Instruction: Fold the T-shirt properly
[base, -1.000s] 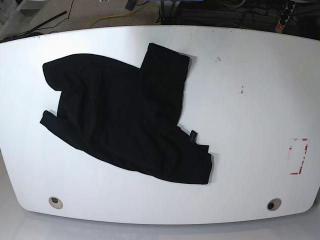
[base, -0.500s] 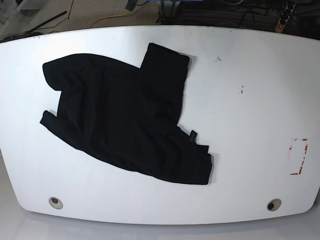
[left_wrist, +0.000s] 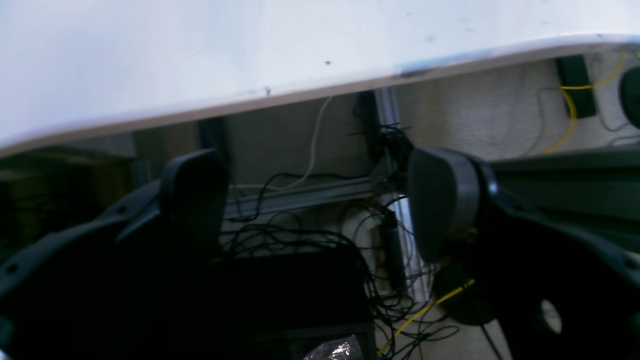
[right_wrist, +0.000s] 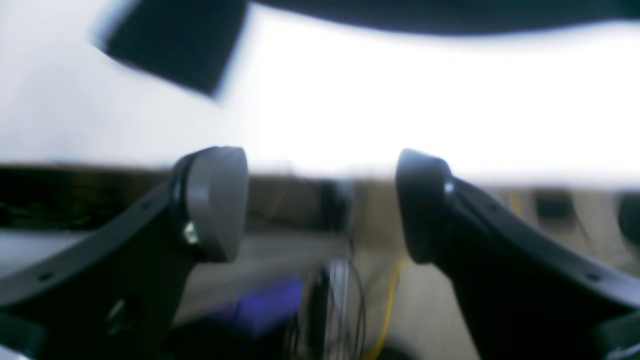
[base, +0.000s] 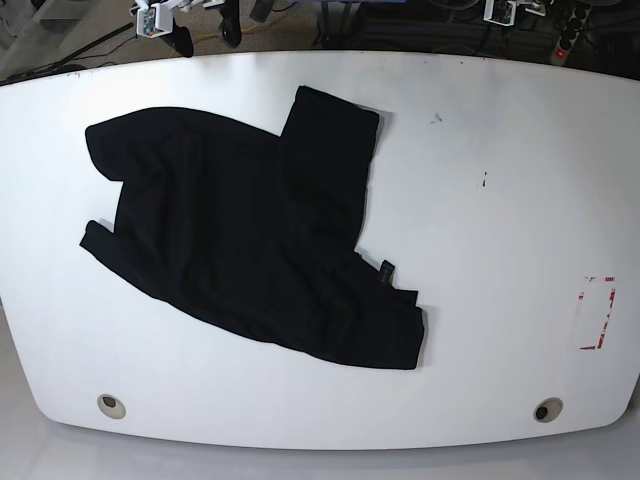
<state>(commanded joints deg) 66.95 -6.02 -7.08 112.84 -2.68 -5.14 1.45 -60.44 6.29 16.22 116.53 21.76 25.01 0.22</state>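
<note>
T-shirt (base: 250, 240) lies crumpled, plain black side up, on the white counter (base: 500, 200), left of its middle in the base view; both arms sit at the counter's far edge. Left wrist view: left gripper (left_wrist: 320, 200) fingers spread, empty, beyond the counter's rim; right wrist view, blurred: right gripper (right_wrist: 320, 205) fingers apart, empty.
</note>
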